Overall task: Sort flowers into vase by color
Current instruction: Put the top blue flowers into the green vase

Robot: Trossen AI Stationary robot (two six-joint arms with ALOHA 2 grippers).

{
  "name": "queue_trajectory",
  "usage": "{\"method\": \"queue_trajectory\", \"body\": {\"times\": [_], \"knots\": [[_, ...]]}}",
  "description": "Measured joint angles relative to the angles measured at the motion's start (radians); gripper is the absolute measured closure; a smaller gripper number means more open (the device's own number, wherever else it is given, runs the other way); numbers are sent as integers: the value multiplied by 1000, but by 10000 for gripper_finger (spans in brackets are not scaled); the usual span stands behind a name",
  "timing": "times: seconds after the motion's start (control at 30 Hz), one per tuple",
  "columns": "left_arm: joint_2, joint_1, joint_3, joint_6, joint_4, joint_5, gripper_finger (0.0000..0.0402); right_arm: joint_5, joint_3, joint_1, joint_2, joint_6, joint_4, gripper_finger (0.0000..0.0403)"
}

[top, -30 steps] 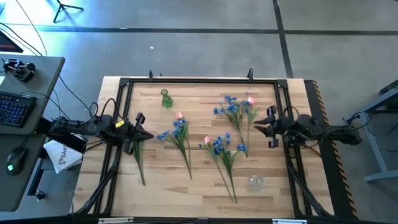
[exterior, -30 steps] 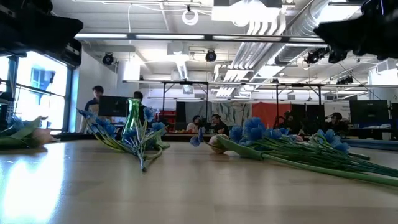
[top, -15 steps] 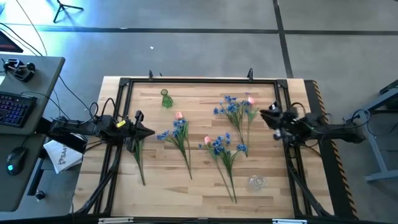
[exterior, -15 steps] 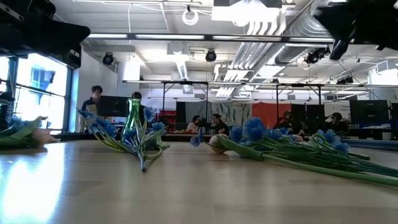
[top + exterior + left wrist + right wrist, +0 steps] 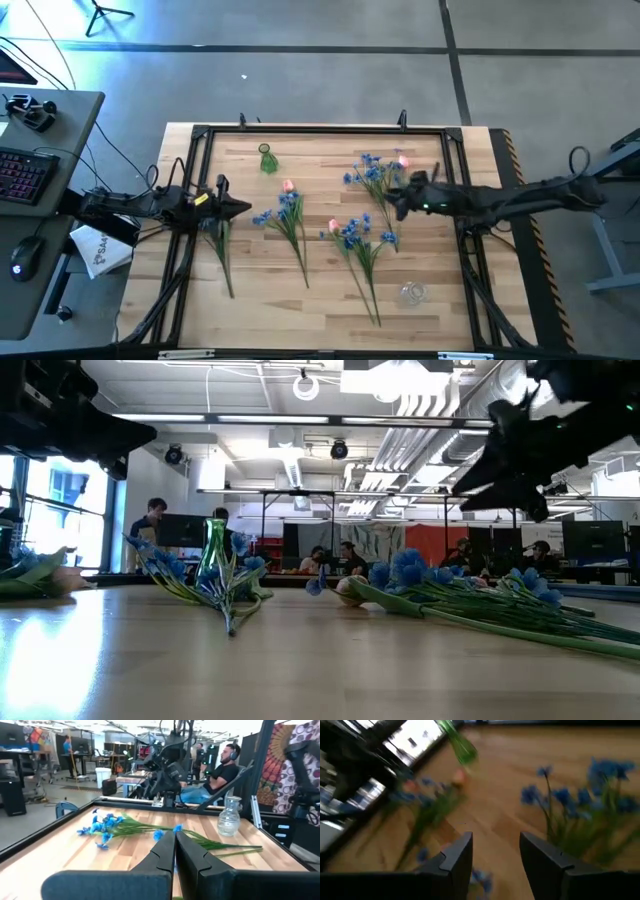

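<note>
Wooden tabletop [image 5: 250, 290] carries flowers [image 5: 380, 180] at frame centre-right; your right gripper [image 5: 394, 200], fingers open, hovers beside their top-to-bottom stems. Left gripper [image 5: 240, 209], fingers closed, waits left.

The table [image 5: 300, 310] is pale wood planking with a smooth, faintly glossy finish; on it a clear glass vase [image 5: 229, 817] and a glossy green one [image 5: 267, 160].
</note>
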Motion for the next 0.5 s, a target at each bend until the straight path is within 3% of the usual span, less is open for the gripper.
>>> {"method": "queue_trajectory", "body": {"times": [0.2,0.5], "knots": [[10,0,0,1,6,-55,401,-68,255,0,288,147,-426,213],[12,0,0,0,8,-73,401,-223,386,-23,632,222,-540,200]]}}
